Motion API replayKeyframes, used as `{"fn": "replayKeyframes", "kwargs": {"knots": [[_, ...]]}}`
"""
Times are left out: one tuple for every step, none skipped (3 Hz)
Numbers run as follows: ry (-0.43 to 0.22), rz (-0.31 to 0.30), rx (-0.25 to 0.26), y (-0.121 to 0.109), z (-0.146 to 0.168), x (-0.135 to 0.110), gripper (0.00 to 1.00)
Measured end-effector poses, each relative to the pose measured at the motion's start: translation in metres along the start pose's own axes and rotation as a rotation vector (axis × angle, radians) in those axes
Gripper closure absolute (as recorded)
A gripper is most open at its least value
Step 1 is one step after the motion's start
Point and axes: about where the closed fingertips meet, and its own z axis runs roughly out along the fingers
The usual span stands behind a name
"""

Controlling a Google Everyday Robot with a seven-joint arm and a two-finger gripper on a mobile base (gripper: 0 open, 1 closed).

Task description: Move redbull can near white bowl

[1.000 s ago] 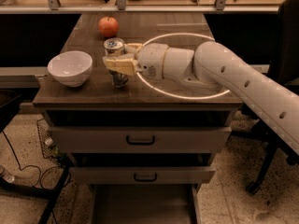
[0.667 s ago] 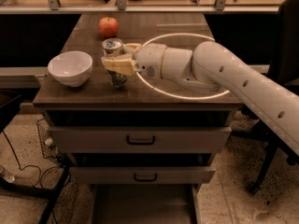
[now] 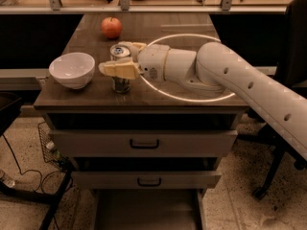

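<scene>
Redbull can (image 3: 121,84) — clasped by the gripper (image 3: 114,57) — stands upright beside the empty white bowl (image 3: 72,69).

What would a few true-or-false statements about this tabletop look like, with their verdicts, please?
1. The redbull can stands upright on the table. True.
2. The tool hovers over the apple. False: it is at the can, one finger on each side of it; the apple lies apart, farther back.
3. The white bowl sits beside the can, on the camera's left, without touching it. True.
4. The apple lies inside the bowl. False: it rests on the table behind the bowl.
</scene>
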Motion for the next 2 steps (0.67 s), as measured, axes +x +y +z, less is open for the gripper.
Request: {"fn": "replayKeyframes", "kwargs": {"knots": [[0.0, 0.0, -0.002, 0.001, 0.0012, -0.0004, 0.0], [0.0, 0.0, -0.002, 0.001, 0.0012, -0.0004, 0.0]]}}
